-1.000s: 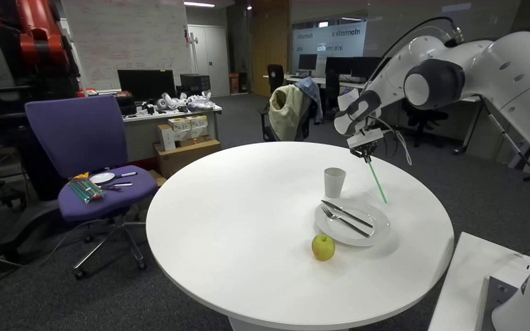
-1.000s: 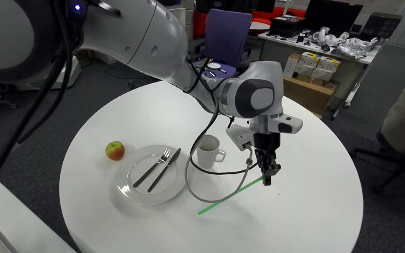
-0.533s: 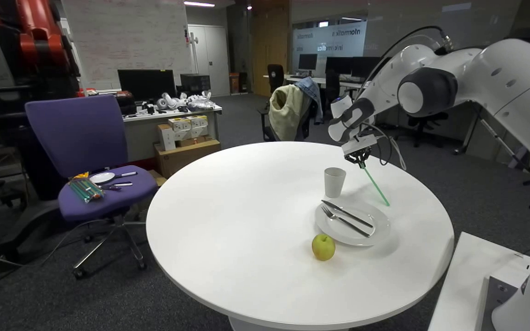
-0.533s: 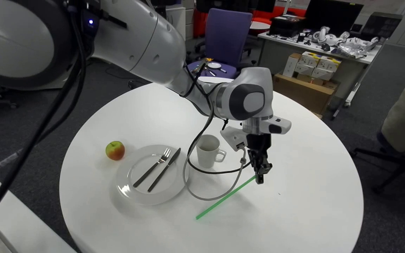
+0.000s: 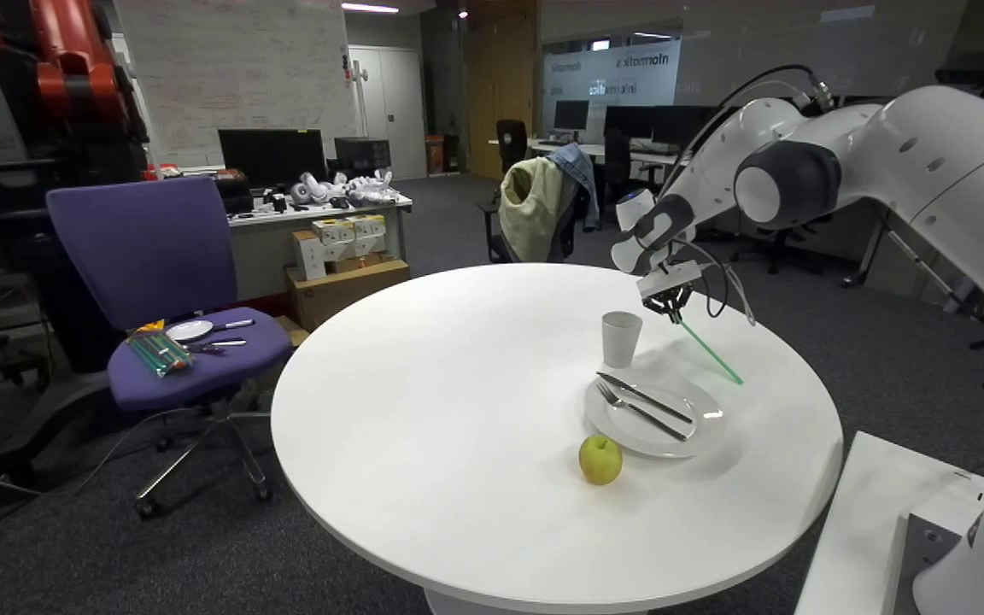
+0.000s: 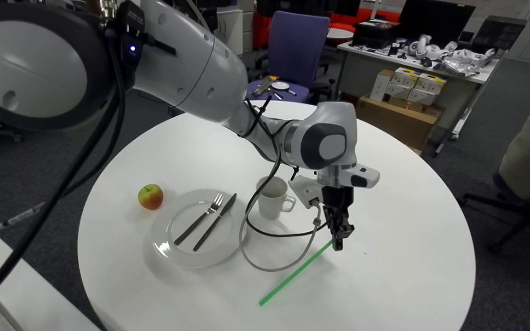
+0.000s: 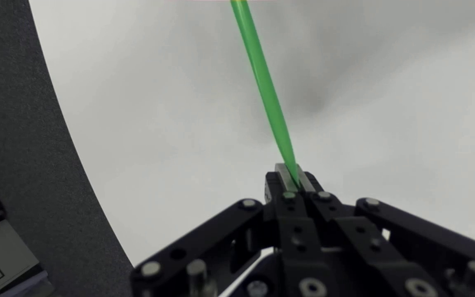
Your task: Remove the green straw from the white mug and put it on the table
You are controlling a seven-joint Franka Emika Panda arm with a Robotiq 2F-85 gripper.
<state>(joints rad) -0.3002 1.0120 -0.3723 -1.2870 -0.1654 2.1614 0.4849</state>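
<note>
The gripper (image 7: 294,177) pinches the green straw (image 7: 264,82) near its upper end between its jaws; the straw slants down from them toward the table (image 5: 424,401) beneath, contact there unclear. Near the jaws, to one side, the white mug (image 6: 272,208) stands upright. Farther from them sits the plate (image 6: 228,239); farthest, the apple (image 6: 150,197).

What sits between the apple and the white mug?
The white plate lies between the apple and the white mug, with a fork and a table knife on it; both exterior views show this.
</note>
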